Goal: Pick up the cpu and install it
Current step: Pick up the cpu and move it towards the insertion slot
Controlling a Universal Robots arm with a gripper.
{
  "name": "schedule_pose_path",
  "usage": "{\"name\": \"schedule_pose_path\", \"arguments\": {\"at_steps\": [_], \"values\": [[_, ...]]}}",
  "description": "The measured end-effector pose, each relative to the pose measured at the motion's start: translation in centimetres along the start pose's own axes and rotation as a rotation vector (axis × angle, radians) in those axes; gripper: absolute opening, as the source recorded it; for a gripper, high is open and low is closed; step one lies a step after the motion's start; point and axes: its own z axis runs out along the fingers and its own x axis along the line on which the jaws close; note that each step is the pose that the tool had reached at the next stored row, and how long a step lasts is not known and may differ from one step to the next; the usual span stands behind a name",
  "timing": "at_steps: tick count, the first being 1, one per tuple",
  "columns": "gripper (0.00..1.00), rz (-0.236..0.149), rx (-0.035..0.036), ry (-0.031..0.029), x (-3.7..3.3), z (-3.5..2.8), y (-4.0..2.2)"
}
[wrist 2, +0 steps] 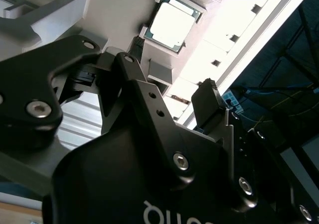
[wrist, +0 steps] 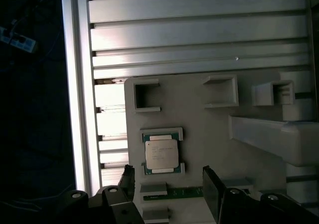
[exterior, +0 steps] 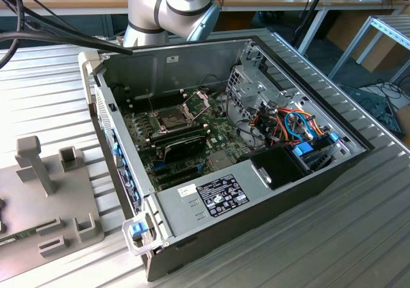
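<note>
While the arm's grey joints (exterior: pixel 170 6) stand at twelve o'clock from the open computer case (exterior: pixel 192 61) in the exterior view, the grey fixture plate (exterior: pixel 64 195) lies at about eight o'clock from it. In the first wrist view the gripper (wrist: pixel 169 186) hangs over that plate, spread wide and holding nothing. The cpu (wrist: pixel 161 156), silver top up, rests in a small seat on the plate, just past the fingertips and in line with the gap between them. Inside the case the socket (exterior: pixel 173 118) stands open on the green motherboard (exterior: pixel 142 134).
</note>
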Motion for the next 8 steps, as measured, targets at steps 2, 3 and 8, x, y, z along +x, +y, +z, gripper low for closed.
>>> {"name": "schedule_pose_path", "arguments": {"at_steps": [2,3,8], "values": [[0.66,0.0,0.0,0.0,0.0,0.04,0.0],[0.66,0.0,0.0,0.0001,0.0,0.08,0.0],[0.66,0.0,0.0,0.0,0.0,0.64,-0.02]]}}
